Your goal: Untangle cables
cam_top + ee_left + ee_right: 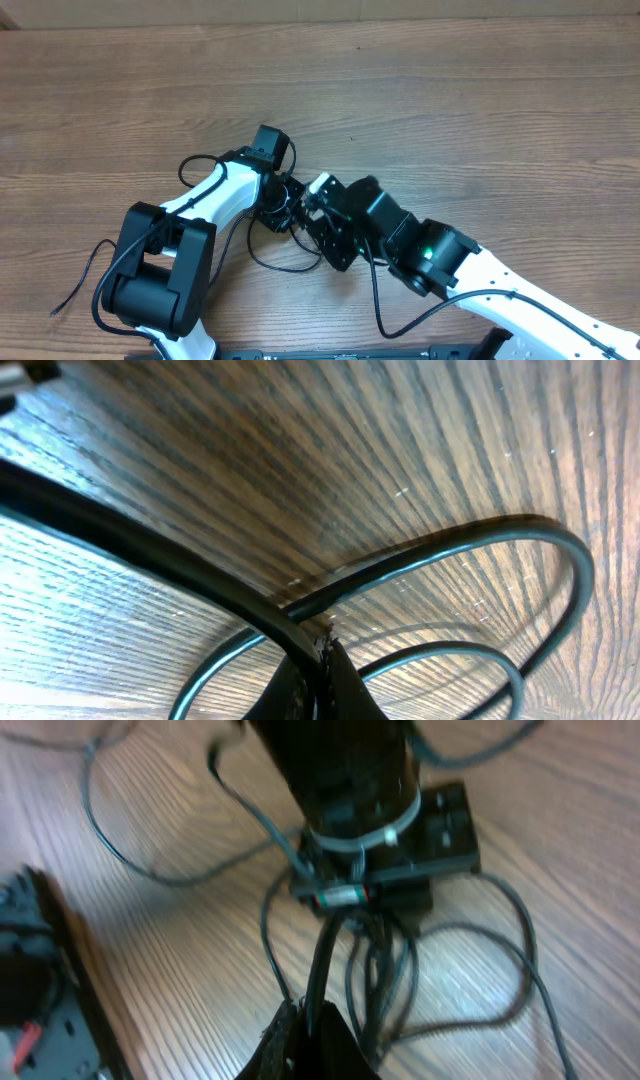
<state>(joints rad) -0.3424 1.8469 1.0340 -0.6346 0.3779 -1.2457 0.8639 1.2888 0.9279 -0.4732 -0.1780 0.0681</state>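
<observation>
The cables are thin black cords bunched in the middle of the table, with a loose loop (283,268) lying toward the front. My left gripper (278,208) is low at the bunch and my right gripper (303,208) is higher up, close by it. In the left wrist view the left gripper (322,678) is shut on one black cord (150,550), and further loops (560,560) lie on the wood. In the right wrist view the right gripper (318,1032) is shut on a cord (325,955) that runs up to the left gripper's body (385,860). Several loops (500,935) hang beside it. No plug ends show clearly.
A thin black cord end (72,292) trails off at the front left beside the left arm's base (160,275). A thicker black wire (385,310) curves along the right arm. The wooden table (480,90) stretches to the back and right.
</observation>
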